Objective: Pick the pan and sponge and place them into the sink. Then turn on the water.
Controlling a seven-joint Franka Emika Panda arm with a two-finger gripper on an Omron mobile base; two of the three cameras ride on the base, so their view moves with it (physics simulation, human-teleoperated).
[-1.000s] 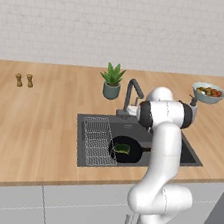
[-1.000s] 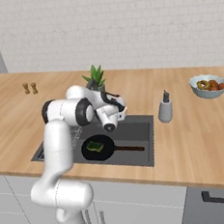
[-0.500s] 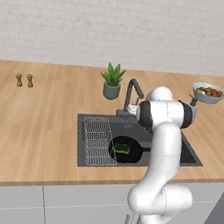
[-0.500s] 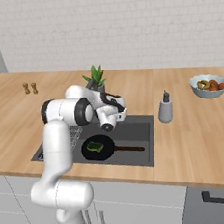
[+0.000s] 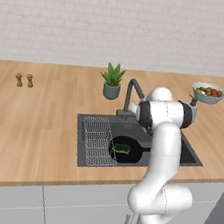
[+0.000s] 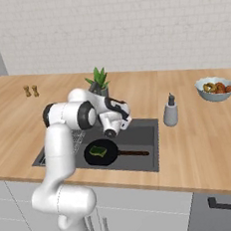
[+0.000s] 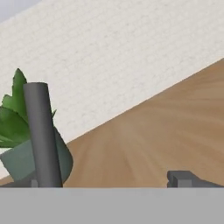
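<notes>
Pan (image 5: 125,149) lies flat in the sink (image 5: 90,157), sponge (image 5: 122,148) resting on it; its long handle runs rightward along the basin in the right base view. Only the hand has shifted slightly over the last second: it keeps hovering over the basin near the faucet (image 5: 134,93), fully spread and empty. Both placements look done; turning on the water remains. Farther back, the countertop (image 5: 37,118) carries a plant (image 5: 112,80).
</notes>
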